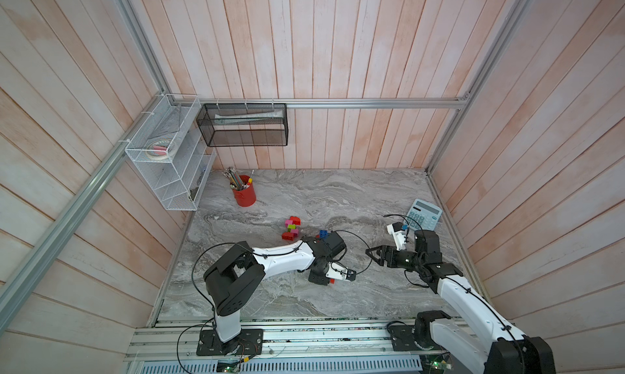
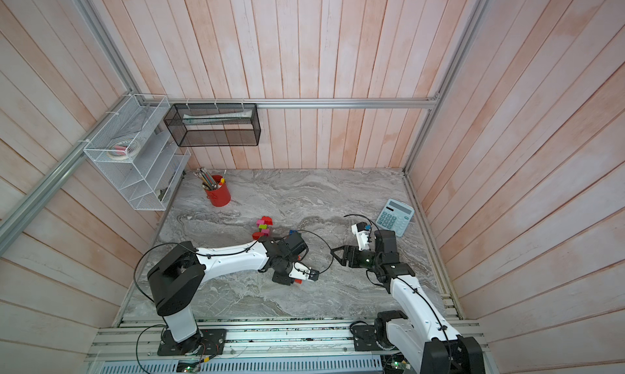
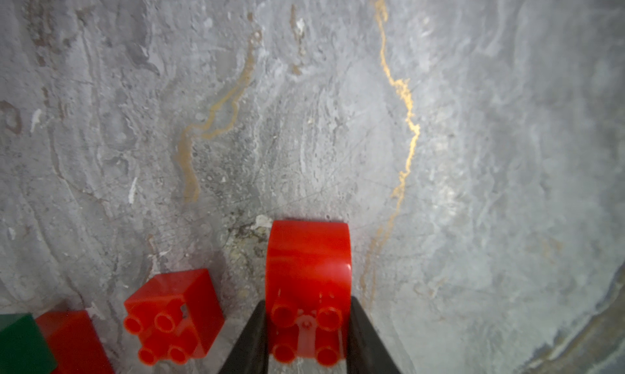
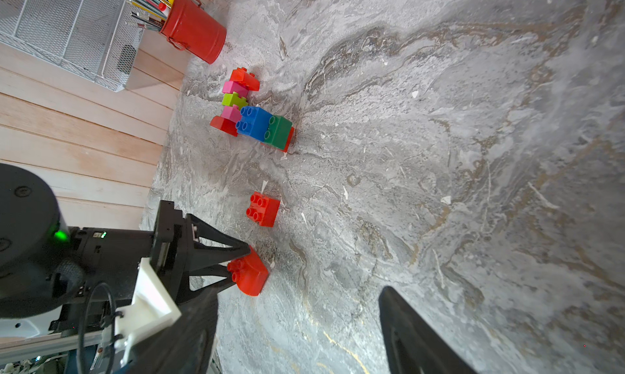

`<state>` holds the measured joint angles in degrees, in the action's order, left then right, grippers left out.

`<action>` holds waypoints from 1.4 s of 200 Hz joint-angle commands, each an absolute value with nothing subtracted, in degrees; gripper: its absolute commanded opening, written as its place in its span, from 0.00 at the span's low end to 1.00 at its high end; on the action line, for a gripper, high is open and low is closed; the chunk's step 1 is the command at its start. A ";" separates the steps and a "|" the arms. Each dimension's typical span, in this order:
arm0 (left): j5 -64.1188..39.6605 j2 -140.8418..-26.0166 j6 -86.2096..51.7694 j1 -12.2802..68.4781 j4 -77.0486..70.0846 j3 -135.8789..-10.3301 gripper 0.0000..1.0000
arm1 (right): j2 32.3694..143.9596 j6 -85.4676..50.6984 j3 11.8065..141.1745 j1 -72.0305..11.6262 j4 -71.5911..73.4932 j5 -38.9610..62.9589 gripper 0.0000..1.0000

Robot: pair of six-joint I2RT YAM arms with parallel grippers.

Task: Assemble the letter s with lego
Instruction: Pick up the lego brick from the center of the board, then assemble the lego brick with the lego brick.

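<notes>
Pink-washed plank walls on three sides, with a grey veined marble tabletop below. My left arm reaches across toward the table's middle. My right arm comes in from the right side, wrist turned toward centre. A white wire rack hangs on the left wall, and a black mesh basket on the back wall beside it. The calculator lies at the right edge, just behind my right wrist. The red pencil cup stands upright at back left, full of pencils. My right gripper has its fingers well apart over bare marble, with nothing between them. My left gripper is down at the table, fingers pressed against both sides of a red curved brick, studs up. I cannot tell whether the brick touches the marble. The lego cluster sits between the cup and my left wrist: red, pink, lime, pink and red joined in a zigzag. Near it a blue brick and a dark green brick stand side by side, a red one touching the green. A red square brick stands alone, studs up, between that group and the clamped brick, apart from both.
</notes>
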<state>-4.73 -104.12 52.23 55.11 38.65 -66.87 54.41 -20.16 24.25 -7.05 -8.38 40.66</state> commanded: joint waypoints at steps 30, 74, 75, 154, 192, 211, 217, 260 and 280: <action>-6.84 -103.22 49.01 52.52 44.25 -72.03 0.33 | 55.21 -20.89 24.87 -7.31 -6.51 42.10 0.76; -6.55 -103.98 48.09 49.82 46.43 -76.85 0.33 | 55.28 -22.56 23.90 -7.30 -4.45 44.08 0.76; -6.53 -104.02 48.13 49.78 46.42 -77.01 0.33 | 55.28 -22.66 23.90 -7.30 -4.38 44.14 0.76; -10.04 -110.93 46.94 46.86 46.82 -85.05 0.33 | 52.92 -26.09 21.54 -7.34 -3.29 44.81 0.78; -11.05 -112.78 46.33 46.76 47.12 -86.03 0.32 | 52.47 -26.39 21.01 -7.30 -3.46 44.46 0.78; -11.07 -113.11 46.49 46.76 47.14 -85.83 0.32 | 52.66 -26.21 21.00 -7.30 -3.45 44.37 0.79; -11.14 -113.20 46.61 46.75 47.15 -85.70 0.33 | 52.76 -26.17 20.89 -7.29 -3.47 44.37 0.79; -11.31 -114.16 46.63 46.76 46.85 -85.64 0.32 | 53.00 -26.02 20.76 -7.29 -3.43 44.45 0.79; -11.84 -114.59 46.13 46.76 47.08 -85.78 0.33 | 52.87 -26.06 20.69 -7.34 -3.45 44.43 0.78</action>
<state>-10.24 -112.99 46.87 47.03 46.35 -84.51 52.99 -25.96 21.43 -7.05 -3.86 43.86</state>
